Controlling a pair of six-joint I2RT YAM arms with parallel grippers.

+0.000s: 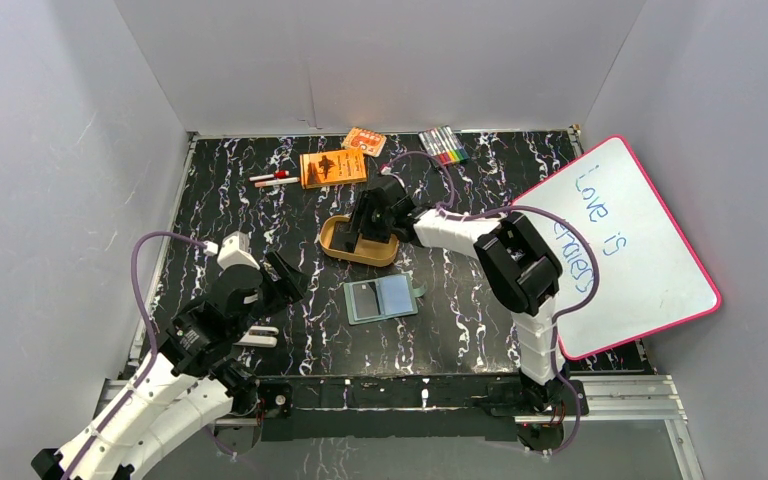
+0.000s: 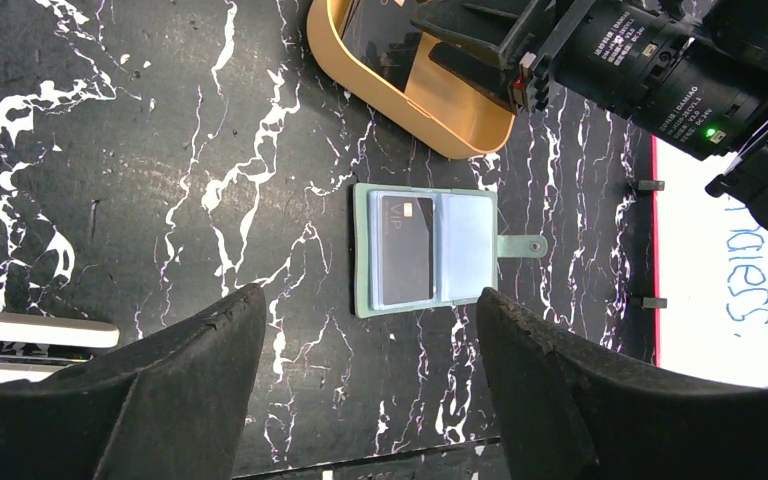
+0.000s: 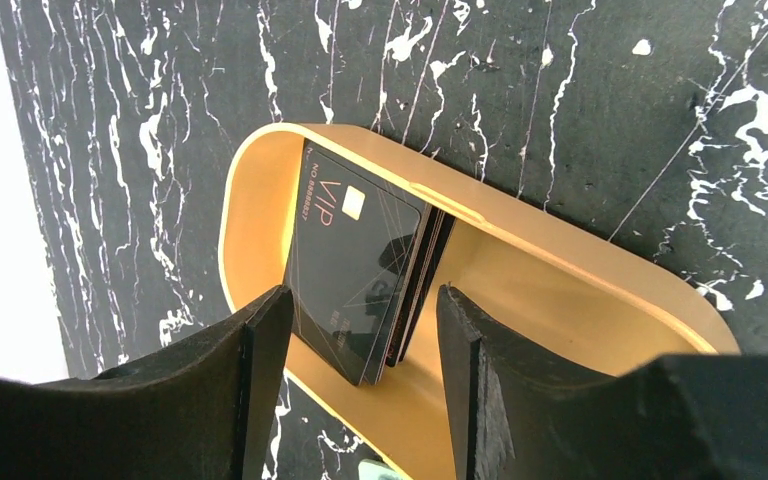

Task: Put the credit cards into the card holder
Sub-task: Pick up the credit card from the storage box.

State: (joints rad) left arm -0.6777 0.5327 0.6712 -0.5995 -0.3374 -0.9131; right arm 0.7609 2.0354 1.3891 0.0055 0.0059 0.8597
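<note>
Several black credit cards (image 3: 360, 270) lean in a stack inside a gold oval tray (image 3: 580, 270), also seen in the top view (image 1: 335, 245). My right gripper (image 3: 360, 330) is open over the tray, its fingers either side of the stack's near end, not touching. The green card holder (image 1: 381, 298) lies open on the table in front of the tray; one black card (image 2: 405, 250) sits in its left pocket. My left gripper (image 2: 365, 330) is open and empty, hovering to the left of the holder (image 2: 425, 250).
An orange booklet (image 1: 333, 167), an orange card packet (image 1: 364, 141), marker pens (image 1: 443, 146) and two small pens (image 1: 273, 179) lie at the back. A whiteboard (image 1: 620, 245) with a pink rim leans at the right.
</note>
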